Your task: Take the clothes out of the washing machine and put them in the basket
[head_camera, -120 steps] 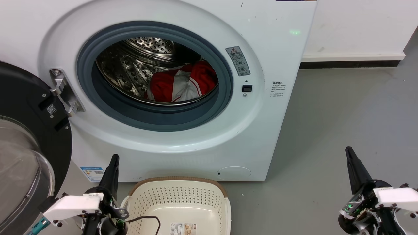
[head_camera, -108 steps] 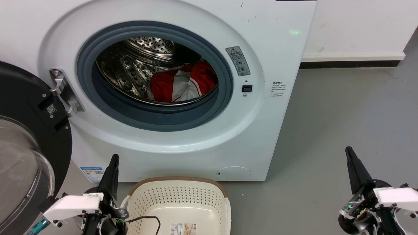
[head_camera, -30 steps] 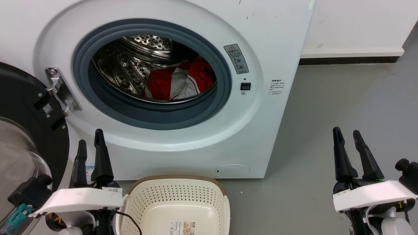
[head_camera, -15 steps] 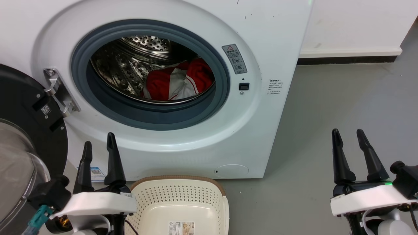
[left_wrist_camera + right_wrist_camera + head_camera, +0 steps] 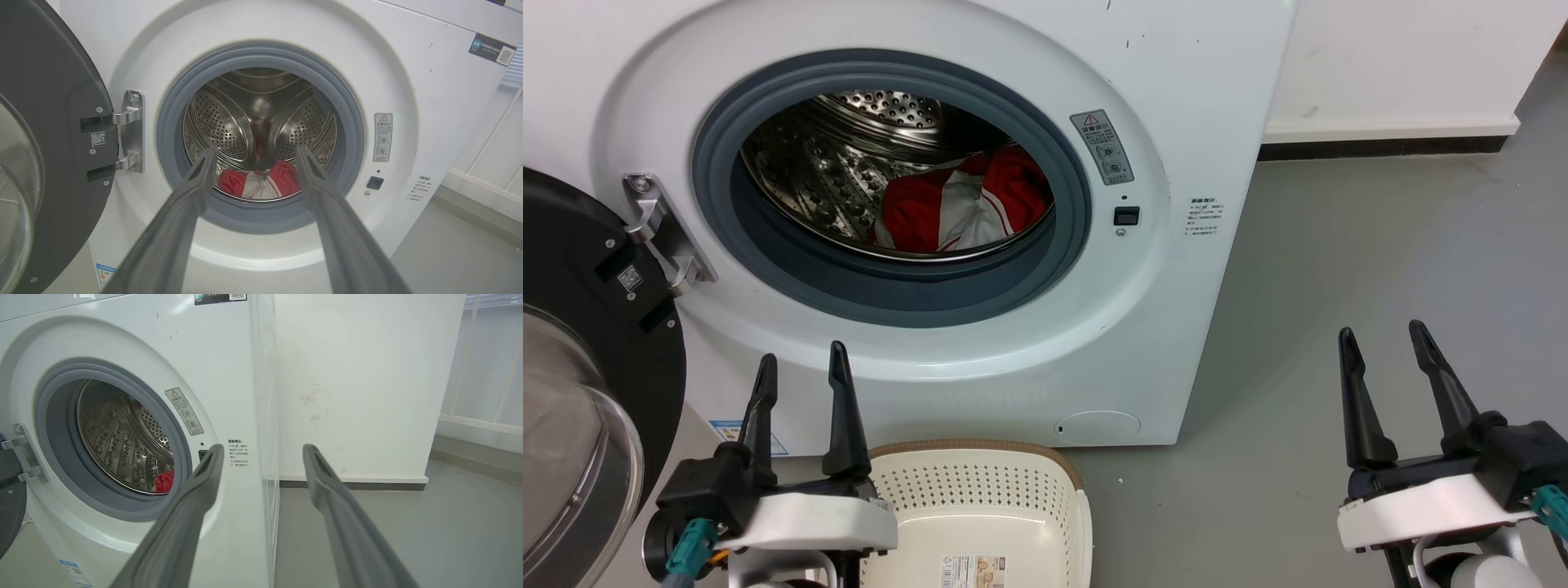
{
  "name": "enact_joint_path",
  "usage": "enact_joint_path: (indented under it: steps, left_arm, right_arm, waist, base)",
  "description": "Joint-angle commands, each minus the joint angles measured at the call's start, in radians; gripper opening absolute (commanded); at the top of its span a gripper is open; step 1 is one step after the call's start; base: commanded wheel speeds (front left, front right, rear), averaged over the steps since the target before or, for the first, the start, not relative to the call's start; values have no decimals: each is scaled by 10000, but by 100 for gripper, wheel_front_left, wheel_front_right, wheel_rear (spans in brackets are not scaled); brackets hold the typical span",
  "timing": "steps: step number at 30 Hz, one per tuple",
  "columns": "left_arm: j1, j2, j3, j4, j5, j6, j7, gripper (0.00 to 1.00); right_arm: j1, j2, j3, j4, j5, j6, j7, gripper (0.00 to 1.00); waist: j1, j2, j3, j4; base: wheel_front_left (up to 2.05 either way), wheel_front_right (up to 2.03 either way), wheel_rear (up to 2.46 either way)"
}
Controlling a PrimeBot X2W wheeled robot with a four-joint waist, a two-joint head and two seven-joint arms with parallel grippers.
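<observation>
The white washing machine [image 5: 1176,122] stands with its door swung wide. Red and white clothes [image 5: 956,208] lie bunched in the lower right of the steel drum, and they also show as clothes [image 5: 257,184] in the left wrist view and as a red scrap of clothes [image 5: 164,481] in the right wrist view. The cream basket [image 5: 980,490] sits on the floor in front of the machine. My left gripper [image 5: 800,359] is open beside the basket's left rim, below the porthole. My right gripper [image 5: 1380,335] is open over the floor, right of the machine.
The black-rimmed glass door [image 5: 580,392] hangs open at the far left on a steel hinge [image 5: 662,241], close to my left arm. Grey floor [image 5: 1380,245] stretches to the right, bounded by a white wall [image 5: 1388,57] with a dark skirting.
Both grippers turned, so each now shows two spread fingers instead of one. The left gripper has risen a little, beside the basket. The camera has shifted slightly.
</observation>
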Motion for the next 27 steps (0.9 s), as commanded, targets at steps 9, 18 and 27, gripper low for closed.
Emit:
enact_joint_path:
  steps: [9, 18, 27]
  left_arm:
    - [69, 424, -630, 51, 1105, 526, -269, 100]
    - [189, 523, -925, 40, 1461, 763, -454, 100]
    - [325, 270, -495, 110, 1627, 72, -595, 100]
  right_arm:
    - [-1, 7, 117, -202, -1190, -2, -282, 100]
    - [69, 9, 304, -304, -1913, -4, -467, 100]
    - [179, 13, 375, -286, -2193, -4, -611, 100]
  waist:
    - [0, 0, -40, -47]
    - [0, 0, -75, -88]
    - [0, 0, -118, -126]
  base:
    - [0, 0, 0]
    - [0, 0, 0]
    - [0, 0, 0]
